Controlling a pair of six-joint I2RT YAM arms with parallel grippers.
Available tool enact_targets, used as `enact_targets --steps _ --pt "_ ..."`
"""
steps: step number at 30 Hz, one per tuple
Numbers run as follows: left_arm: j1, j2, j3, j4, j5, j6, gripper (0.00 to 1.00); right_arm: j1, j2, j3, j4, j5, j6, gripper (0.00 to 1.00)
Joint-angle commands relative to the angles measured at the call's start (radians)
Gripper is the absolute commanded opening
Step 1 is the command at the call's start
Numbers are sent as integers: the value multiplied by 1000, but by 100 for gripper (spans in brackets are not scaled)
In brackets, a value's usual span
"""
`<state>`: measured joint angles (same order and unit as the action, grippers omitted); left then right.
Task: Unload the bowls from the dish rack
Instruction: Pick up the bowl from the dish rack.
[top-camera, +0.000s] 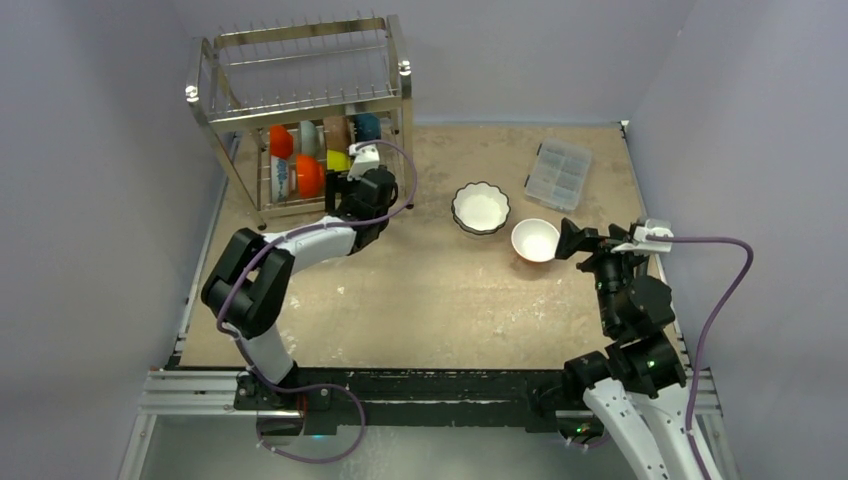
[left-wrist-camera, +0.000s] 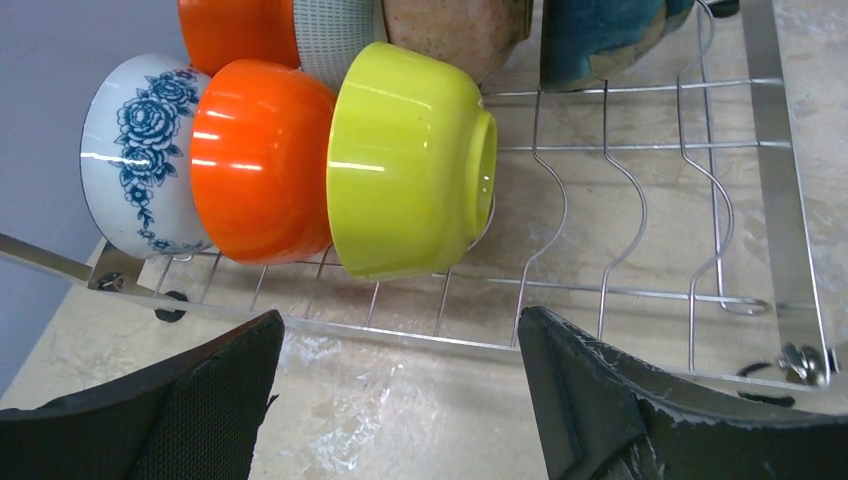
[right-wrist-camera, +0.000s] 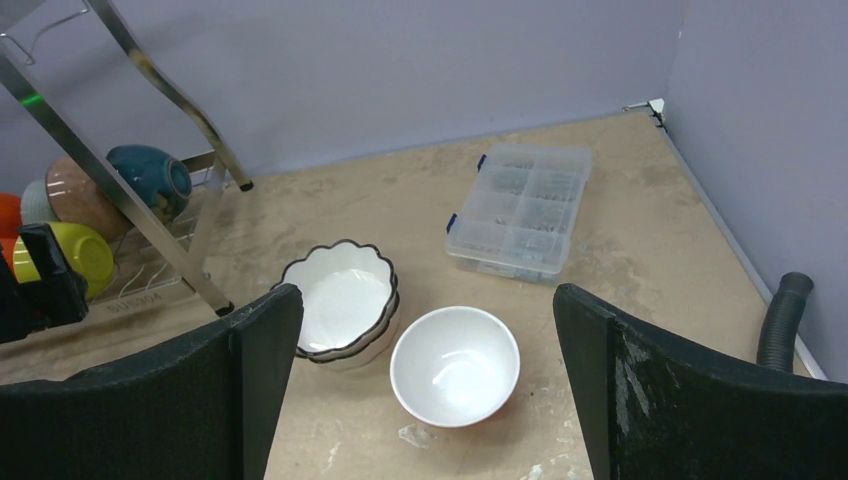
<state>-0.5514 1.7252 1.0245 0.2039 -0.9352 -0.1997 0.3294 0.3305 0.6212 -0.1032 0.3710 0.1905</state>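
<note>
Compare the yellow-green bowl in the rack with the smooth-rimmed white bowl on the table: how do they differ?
The yellow-green bowl stands on edge in the dish rack; the white bowl sits upright on the table. One is yellow-green, the other white inside. Both are round.

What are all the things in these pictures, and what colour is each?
dish rack: one, shiny steel, table's far left corner.
rack bowls: seven, on their sides on the lower tier; front row blue-flowered bowl, orange bowl, yellow-green bowl; back row second orange bowl, pale striped bowl, tan bowl, teal bowl.
scalloped bowls: two, white, stacked on the table right of the rack.
round bowl: one, white inside, on the table beside that stack.
compartment box: one, clear, far right of the table.
table: one, tan.
left gripper: one, black, open, at the rack's lower tier.
right gripper: one, black, open and empty, near the round bowl.
</note>
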Motion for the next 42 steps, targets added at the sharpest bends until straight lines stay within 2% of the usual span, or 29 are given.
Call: enact_targets --steps 1,10,25,42 --pt "19 42 66 106 -64 18 86 7 -14 -15 59 -15 -24 99" --pt "44 130 147 137 -143 90 85 13 -5 -21 69 -42 -24 99" --pt "70 247 258 101 -153 121 82 19 27 -20 70 -55 -25 99" --pt "53 309 300 140 -245 240 79 21 38 -20 71 -63 -25 98"
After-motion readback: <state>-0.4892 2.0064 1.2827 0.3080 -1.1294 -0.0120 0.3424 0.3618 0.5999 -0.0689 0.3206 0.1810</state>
